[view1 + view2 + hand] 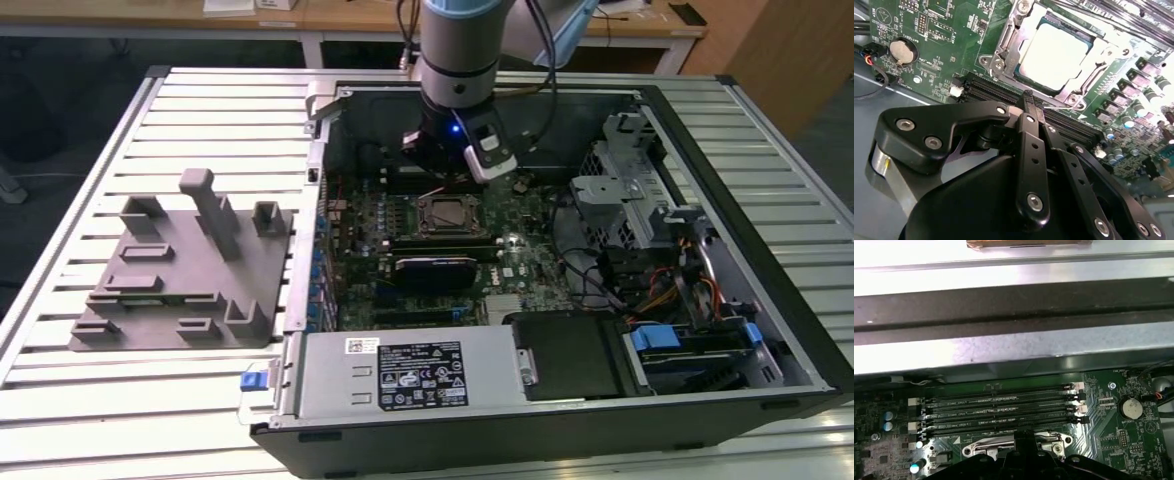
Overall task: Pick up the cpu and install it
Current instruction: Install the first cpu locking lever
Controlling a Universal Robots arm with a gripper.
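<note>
Start with your gripper in the second wrist view: matte black linkage bars studded with round silver bolts, and the two slim fingers pressed together into a single narrow blade with nothing between them. Their tip hangs over the long dark memory slots, just short of the socket.

Just past that tip, at about one o'clock, you see the cpu: a flat, pale silver-white square with a smooth metal top, lying seated in the socket frame, a shiny stamped steel bracket that borders it. Around it spreads the green motherboard, busy with fine traces, and at ten o'clock a round silver coin battery sits in a black ring.

In the first wrist view you look across four parallel black memory slots toward the brushed grey wall of the case.

In the exterior view the arm stands at twelve o'clock over the open black computer case, and at nine o'clock the grey, blocky plastic fixture rests on the ribbed aluminium table.
</note>
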